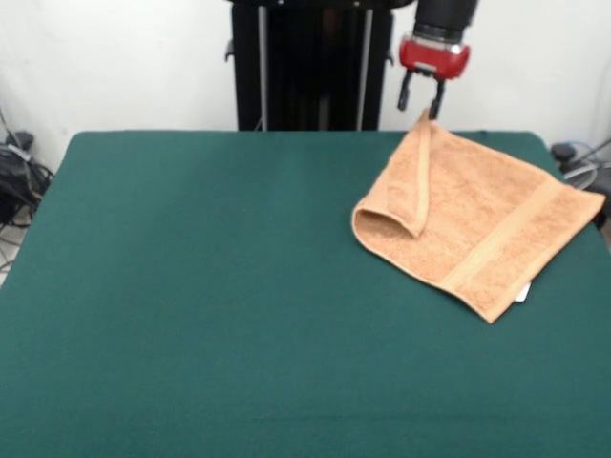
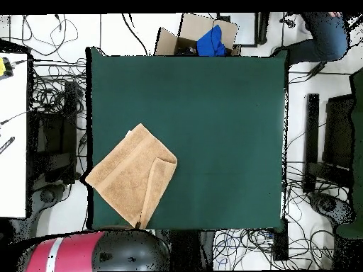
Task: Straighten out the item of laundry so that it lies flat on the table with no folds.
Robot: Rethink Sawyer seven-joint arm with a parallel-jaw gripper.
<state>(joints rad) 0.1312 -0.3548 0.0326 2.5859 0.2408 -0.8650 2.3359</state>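
Note:
The peach-orange towel (image 1: 487, 215) lies on the dark green table (image 1: 210, 286) at its far right corner. One side flap is folded over onto it, with a rounded fold (image 1: 382, 227) at the left. Its woven band (image 1: 506, 239) and white tag (image 1: 521, 292) show near the front edge. The towel's far corner (image 1: 425, 119) stands up in a peak. My gripper (image 1: 420, 107) hangs right above that peak, fingers apart on either side of it. In the overhead view the towel (image 2: 120, 177) lies near the robot's side of the table (image 2: 227, 127), with the flap (image 2: 162, 185) doubled over.
The black pedestal (image 1: 310, 62) stands behind the table's far edge. The towel's right corner reaches the table's side edge (image 1: 600, 202). Off the table are cables, a cardboard box (image 2: 205, 37) and a person (image 2: 326, 32) at the overhead view's top edge.

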